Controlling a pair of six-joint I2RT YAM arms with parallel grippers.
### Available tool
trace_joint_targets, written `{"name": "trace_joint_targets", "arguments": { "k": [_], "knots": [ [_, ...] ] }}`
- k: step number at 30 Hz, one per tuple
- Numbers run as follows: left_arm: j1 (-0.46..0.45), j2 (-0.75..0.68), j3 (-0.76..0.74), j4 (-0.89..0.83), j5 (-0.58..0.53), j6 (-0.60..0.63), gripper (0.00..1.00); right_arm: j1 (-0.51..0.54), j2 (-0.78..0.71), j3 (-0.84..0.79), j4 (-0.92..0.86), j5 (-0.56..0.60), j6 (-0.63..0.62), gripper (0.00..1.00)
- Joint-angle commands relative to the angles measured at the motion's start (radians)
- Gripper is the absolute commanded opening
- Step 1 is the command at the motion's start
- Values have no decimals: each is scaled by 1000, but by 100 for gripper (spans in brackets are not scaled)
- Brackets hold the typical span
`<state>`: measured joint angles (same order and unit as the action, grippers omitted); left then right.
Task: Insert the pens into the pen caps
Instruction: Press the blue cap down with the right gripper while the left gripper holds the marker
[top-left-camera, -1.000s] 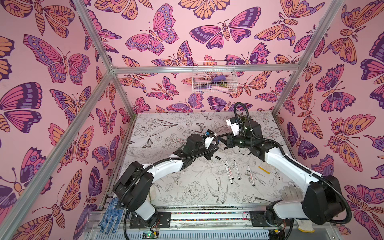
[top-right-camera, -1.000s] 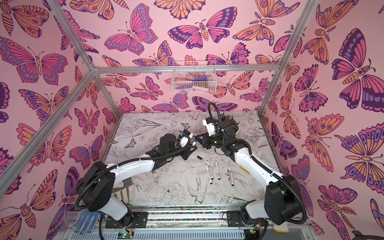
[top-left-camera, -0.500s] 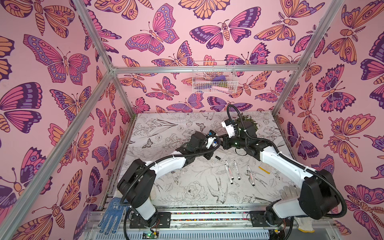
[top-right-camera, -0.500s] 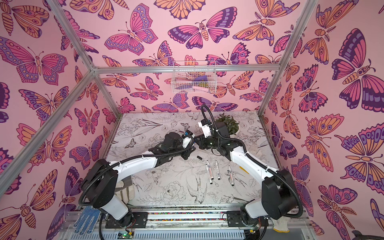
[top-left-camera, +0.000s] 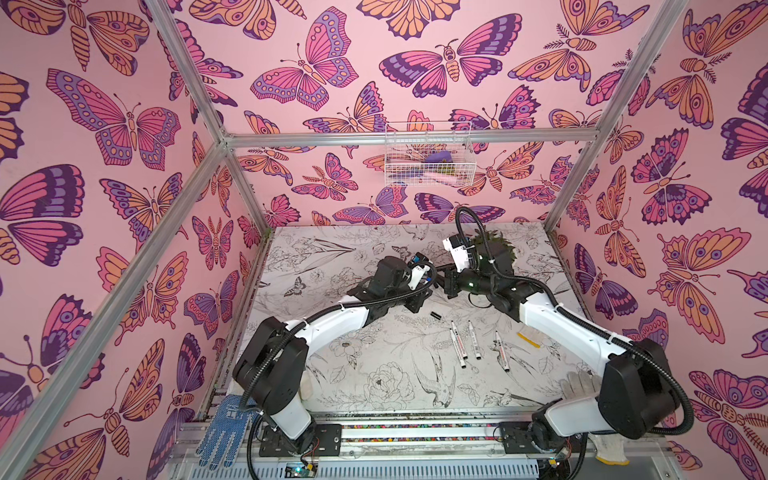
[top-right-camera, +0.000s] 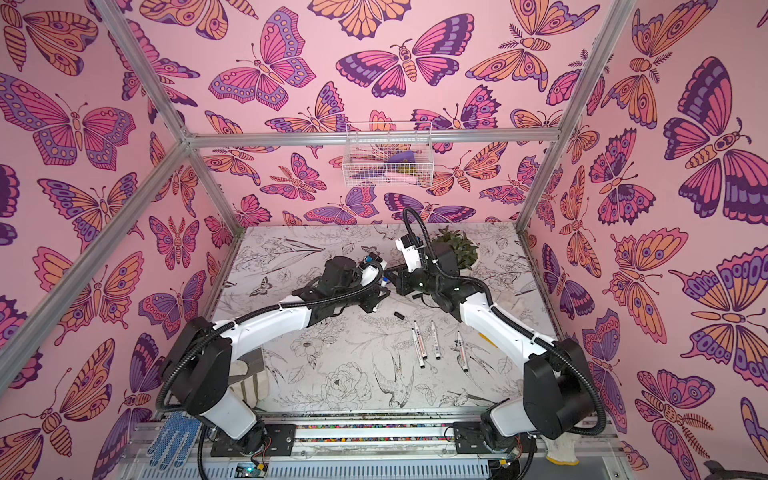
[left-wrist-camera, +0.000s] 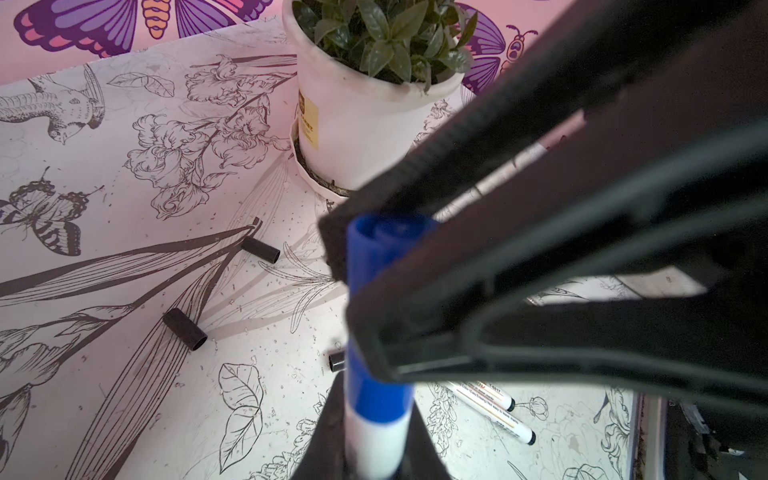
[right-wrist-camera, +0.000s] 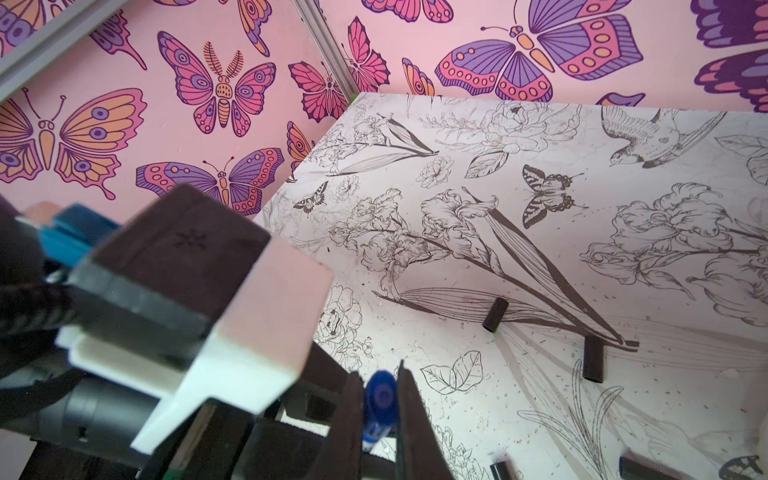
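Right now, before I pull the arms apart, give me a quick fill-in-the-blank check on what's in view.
1. The right gripper is shut on a ___ cap.
2. The left gripper holds the pen by its ___ barrel.
3. In a top view, ___ pens lie loose on the table.
4. The loose caps on it are all ___.

Missing words: blue; white; four; black.

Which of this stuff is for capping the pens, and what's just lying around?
Job: held pen, blue cap, four loose pens, black caps.
Lying about: potted plant, wire basket, blue glove, white glove.
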<state>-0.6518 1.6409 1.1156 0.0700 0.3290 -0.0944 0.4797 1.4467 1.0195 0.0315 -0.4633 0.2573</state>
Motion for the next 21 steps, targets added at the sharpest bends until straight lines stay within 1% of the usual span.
{"name": "trace_joint_targets", "arguments": {
  "k": [1, 11, 16, 18, 19, 21],
  "knots": [
    [172, -93, 210, 911, -269, -136, 0, 79, 87, -174, -708, -163, -53, 0],
    [195, -68, 285, 916, -255, -132, 0, 93, 156, -162, -732, -140, -65, 0],
    [198, -58, 298, 899, -258, -120, 0, 106, 134, -169, -742, -121, -79, 0],
    [198, -59, 284, 896, -252, -132, 0, 104, 109, -156, -752, -86, -65, 0],
    [198, -64, 271, 876, -236, -137, 0, 95, 87, -141, -762, -74, -64, 0],
    [190, -75, 234, 826, -218, -138, 0, 49, 52, -131, -744, -112, -48, 0]
  ]
}}
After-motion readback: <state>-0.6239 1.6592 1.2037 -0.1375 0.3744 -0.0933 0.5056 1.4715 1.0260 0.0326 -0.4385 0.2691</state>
